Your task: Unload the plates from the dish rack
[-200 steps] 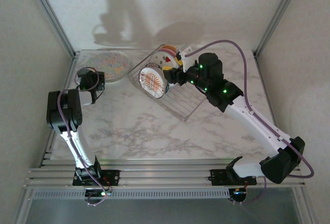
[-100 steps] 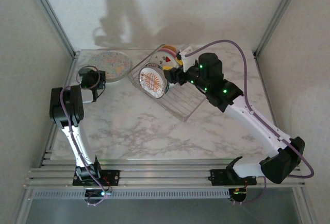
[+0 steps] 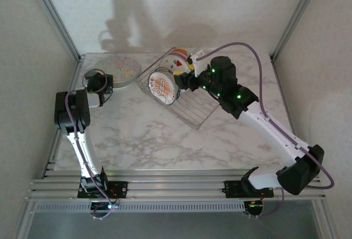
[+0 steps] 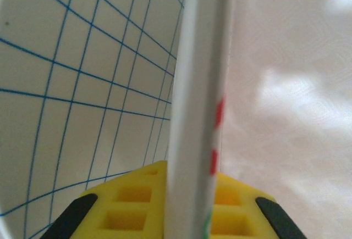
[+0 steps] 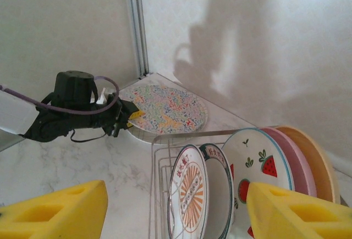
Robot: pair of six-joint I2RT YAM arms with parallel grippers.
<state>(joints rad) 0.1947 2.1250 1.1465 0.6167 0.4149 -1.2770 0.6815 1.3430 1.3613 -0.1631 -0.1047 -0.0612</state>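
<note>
The bare marble table (image 3: pixel 165 140) across the lower middle of the top view is open for passage. At upper centre the dish rack (image 3: pixel 195 110) blocks the way, with upright plates (image 3: pixel 163 87) packed closely at its upper-left end and the right gripper (image 3: pixel 187 79) beside them. At upper left the patterned plate (image 3: pixel 118 67) lies flat, with the left gripper (image 3: pixel 108 81) on its rim.

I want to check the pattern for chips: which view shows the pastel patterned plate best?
Right wrist: the pastel patterned plate lies face-up, nearly whole. Top external shows it small and dim, the left gripper at its rim. Left wrist gives its rim edge-on, blurred.
</note>
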